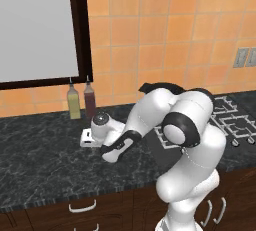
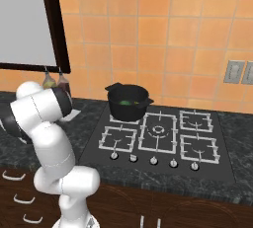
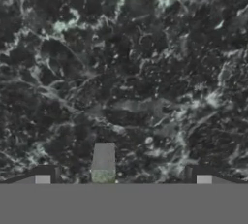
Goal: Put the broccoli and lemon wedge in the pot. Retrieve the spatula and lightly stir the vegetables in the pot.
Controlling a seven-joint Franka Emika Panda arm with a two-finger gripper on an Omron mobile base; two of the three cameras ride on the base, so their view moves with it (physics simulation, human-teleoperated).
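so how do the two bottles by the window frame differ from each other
The left bottle holds a pale yellow-green liquid; the right bottle holds a dark reddish-brown one. The right bottle's tip stands slightly higher in the left base view. Both are slim, upright, thin-tipped, and stand side by side at the back of the dark counter, against the orange tiles.

The pot [image 2: 128, 101] holds something green, too small to name. In the left base view the arm hides all of it but a black handle and part of the rim. The spatula's [image 3: 103, 162] grey handle is cut off at six o'clock in the hand view. Two bottles [image 2: 55, 81] stand half hidden behind the arm.
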